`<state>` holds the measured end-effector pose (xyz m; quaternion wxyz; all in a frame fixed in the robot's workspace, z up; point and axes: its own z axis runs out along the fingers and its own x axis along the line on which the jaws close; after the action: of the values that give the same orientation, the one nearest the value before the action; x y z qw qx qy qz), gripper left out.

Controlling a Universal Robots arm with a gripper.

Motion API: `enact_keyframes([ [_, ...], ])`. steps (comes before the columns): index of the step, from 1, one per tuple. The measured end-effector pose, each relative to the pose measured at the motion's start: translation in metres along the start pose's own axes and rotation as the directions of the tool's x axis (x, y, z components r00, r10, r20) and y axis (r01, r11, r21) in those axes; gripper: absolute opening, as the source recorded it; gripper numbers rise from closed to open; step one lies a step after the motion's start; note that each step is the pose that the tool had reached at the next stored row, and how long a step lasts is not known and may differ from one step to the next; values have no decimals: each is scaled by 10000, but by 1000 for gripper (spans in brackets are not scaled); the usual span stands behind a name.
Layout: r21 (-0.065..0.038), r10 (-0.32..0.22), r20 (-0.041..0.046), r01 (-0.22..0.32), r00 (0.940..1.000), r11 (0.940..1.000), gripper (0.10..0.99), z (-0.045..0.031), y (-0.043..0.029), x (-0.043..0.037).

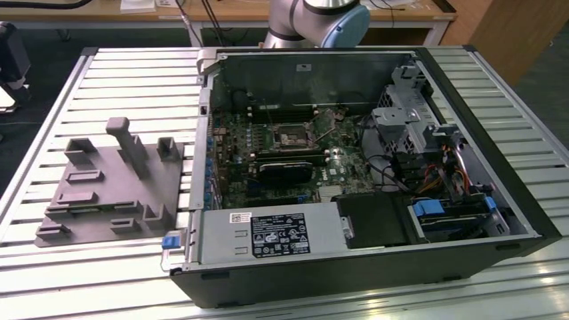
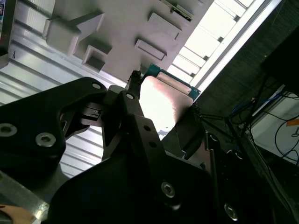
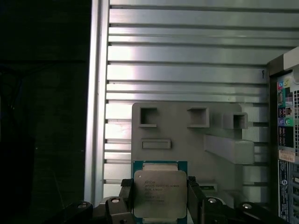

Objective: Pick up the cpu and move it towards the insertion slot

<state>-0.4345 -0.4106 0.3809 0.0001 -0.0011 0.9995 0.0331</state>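
Two fingers (image 3: 194, 196) of my gripper (image 3: 160, 201) were clenched on the cpu (image 3: 160, 193), one on each of two opposite edges, so the chip sat square between them with its silvery face turned toward the first wrist camera. Being slightly oblong, it had its long axis along the fingers; its green border showed past the metal lid on the side away from my palm. In the second wrist view the gripper (image 2: 161, 106) had the cpu (image 2: 164, 99) in the same pinch, bright under the light.

Below the chip lay the grey fixture (image 3: 187, 140), apart from it by my reading: its recesses looked small against the chip, so I judged the cpu was lifted clear and not resting in any pocket.

In the exterior view the grey fixture (image 1: 98, 193) stood on the slatted table (image 1: 133, 73) at the exterior view's left, just beside the open computer case (image 1: 356, 277). The insertion slot (image 1: 292, 139) was inside that case, on the board's far part, dark centre within its silver frame. So from where I held the chip, the slot lay toward the exterior view's right, past the case wall, well apart from the cpu. The pickup looked done and the carry hardly begun.
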Motion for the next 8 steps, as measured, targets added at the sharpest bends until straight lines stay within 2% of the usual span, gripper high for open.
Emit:
enact_keyframes([
  [8,0,19,1,-19,10000,10000,545,-57,7,0],
])
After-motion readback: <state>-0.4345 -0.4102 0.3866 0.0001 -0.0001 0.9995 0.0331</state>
